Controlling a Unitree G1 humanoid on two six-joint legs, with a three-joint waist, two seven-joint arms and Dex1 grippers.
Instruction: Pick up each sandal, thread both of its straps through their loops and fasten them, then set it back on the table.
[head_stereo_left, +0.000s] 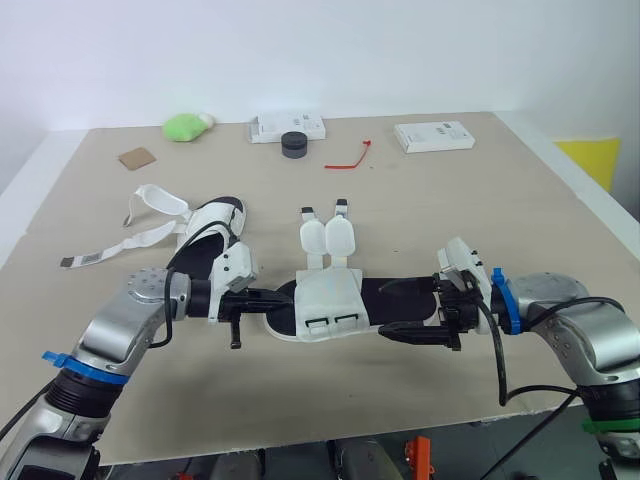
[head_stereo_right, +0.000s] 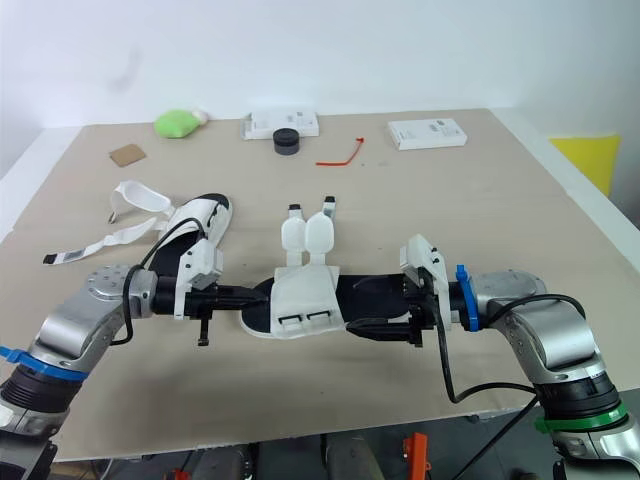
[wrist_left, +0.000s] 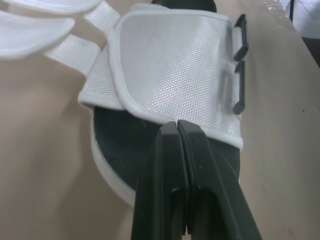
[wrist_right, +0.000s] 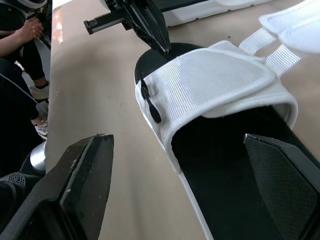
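A sandal (head_stereo_left: 330, 296) with a black sole and white upper lies on the table between my grippers. Its two straps (head_stereo_left: 327, 238) lie loose toward the back, and the black loops (head_stereo_left: 333, 322) on its near side are empty. My left gripper (head_stereo_left: 283, 296) is shut, its tips (wrist_left: 178, 126) resting on the insole at the toe, just in front of the upper. My right gripper (head_stereo_left: 405, 308) is open, one finger (wrist_right: 85, 185) over the heel and the other off its near side, without closing on it. The second sandal (head_stereo_left: 212, 235) lies at the left with its straps (head_stereo_left: 150, 215) spread out.
Along the far edge sit a green object (head_stereo_left: 186, 126), two white boxes (head_stereo_left: 288, 127) (head_stereo_left: 433, 135), a black round tin (head_stereo_left: 294, 144), a red tie (head_stereo_left: 350, 157) and a brown card (head_stereo_left: 137, 157). A seated person (wrist_right: 20, 40) is beyond the table's near edge.
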